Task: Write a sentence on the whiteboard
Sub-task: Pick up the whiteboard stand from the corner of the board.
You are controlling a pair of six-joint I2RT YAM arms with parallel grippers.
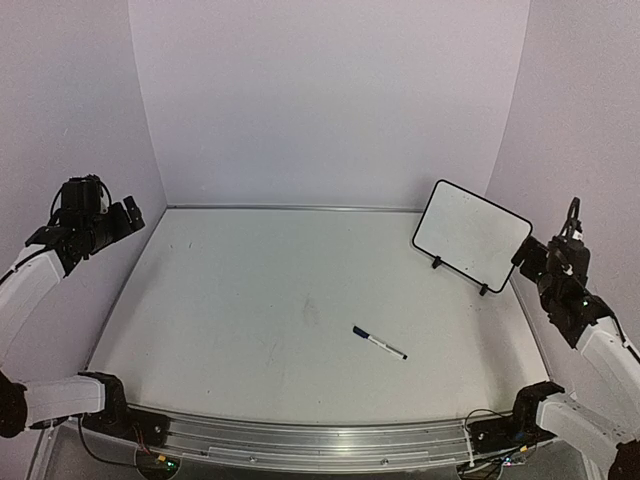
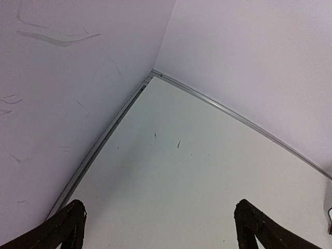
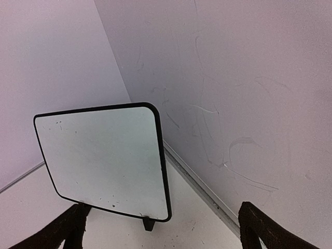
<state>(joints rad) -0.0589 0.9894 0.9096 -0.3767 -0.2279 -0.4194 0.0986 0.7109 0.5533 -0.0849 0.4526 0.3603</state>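
The whiteboard [image 1: 471, 235] stands tilted on two small black feet at the back right of the table, its face blank; no sentence shows on it. The right wrist view has the whiteboard [image 3: 104, 158] close ahead, with only small specks on its surface. A slim white marker [image 1: 380, 343] with a dark cap lies flat near the table's middle, right of centre. My right gripper [image 1: 528, 256] hangs open just right of the board, and from its own camera the right gripper [image 3: 161, 228] holds nothing. My left gripper [image 1: 130, 215] is open over the far left edge; the left gripper [image 2: 160, 225] is empty.
White walls close in the table [image 1: 250, 300] at the back and on both sides, with a metal rail [image 2: 104, 140] along their foot. An aluminium bar [image 1: 300, 440] with the arm bases runs along the near edge.
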